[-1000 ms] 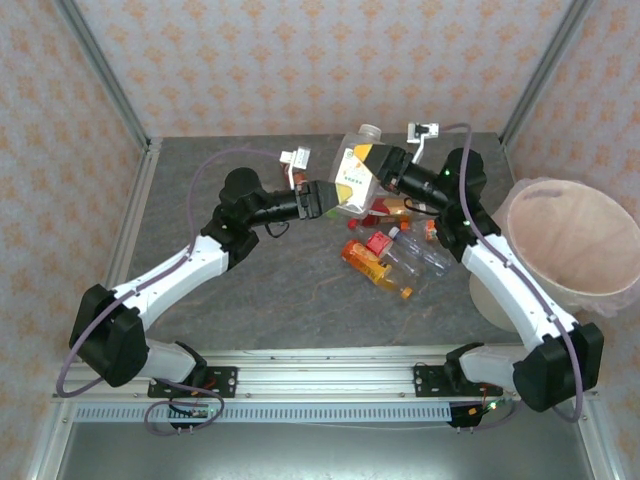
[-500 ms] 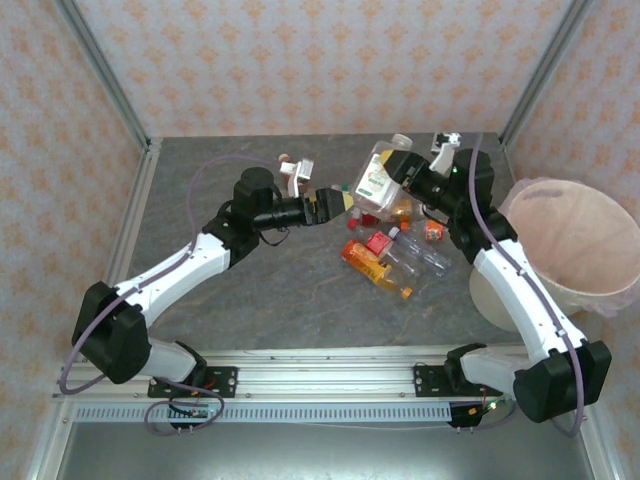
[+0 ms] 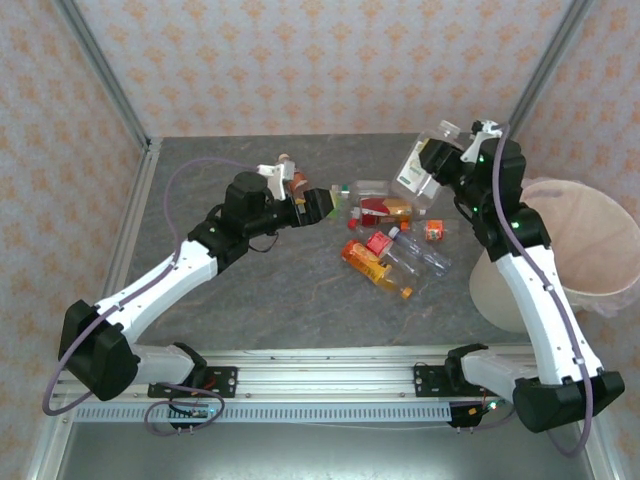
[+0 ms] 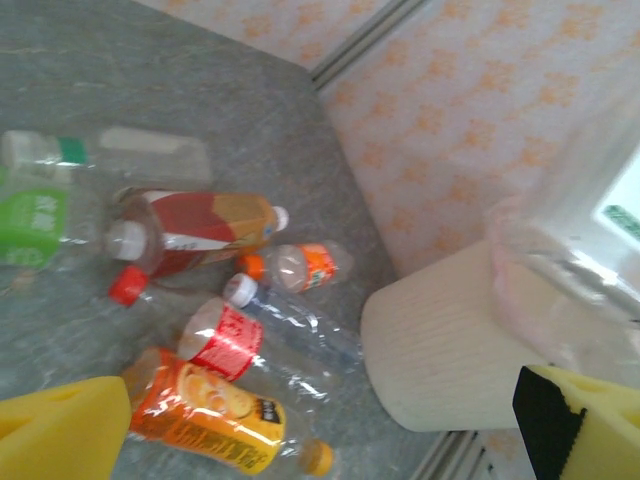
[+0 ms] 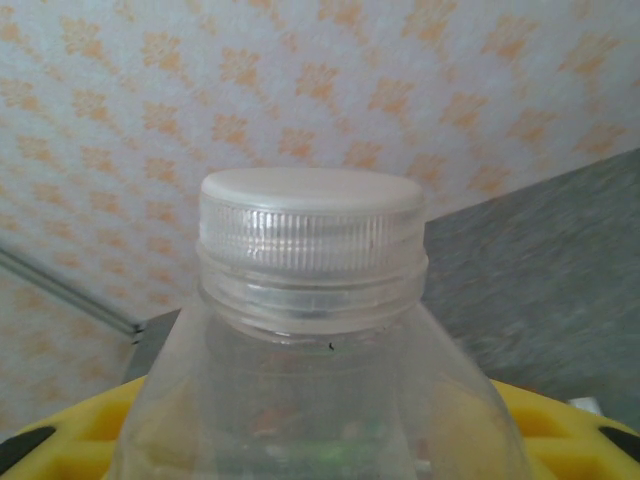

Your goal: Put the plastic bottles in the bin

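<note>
**Surroundings:** grey stone-look table (image 3: 300, 300), walls papered in an orange pattern (image 3: 300, 60), and an aluminium post (image 3: 100, 70) at the rear left corner.

**Bin** (image 3: 600, 215): pale ribbed bucket with a pinkish liner, at the right edge of the top view, mouth up.

**Loose bottles:** lying flat at the centre of the table, touching or just beside one another, between the left gripper and the bin.
- green-label bottle (image 4: 35, 225)
- red-and-orange bottle (image 4: 195, 232)
- small orange-label bottle (image 4: 305, 267)
- red-label bottle (image 4: 222, 340)
- orange juice bottle (image 4: 205, 420)
- clear bottle (image 4: 300, 325)

**Left gripper** (image 3: 322, 204): left of the pile, jaws spread wide, nothing between the yellow pads (image 4: 60, 430).

**Right gripper** (image 3: 435, 160): closed around the large clear bottle (image 3: 415, 172).
- Bottle is raised off the table and tilted, upper right of centre.
- White cap (image 5: 312, 195) points toward the back wall.
- Bottle is left of the bin rim and apart from it, with the right arm's own links between the two.

**Changes from one second earlier:**
- Then, both grippers on the large clear bottle, above the pile at upper centre.
- Now, left jaws released and spread; bottle carried rightward toward the bin by the right gripper alone.
- Pile in the same place, its green-label end now uncovered.
</note>
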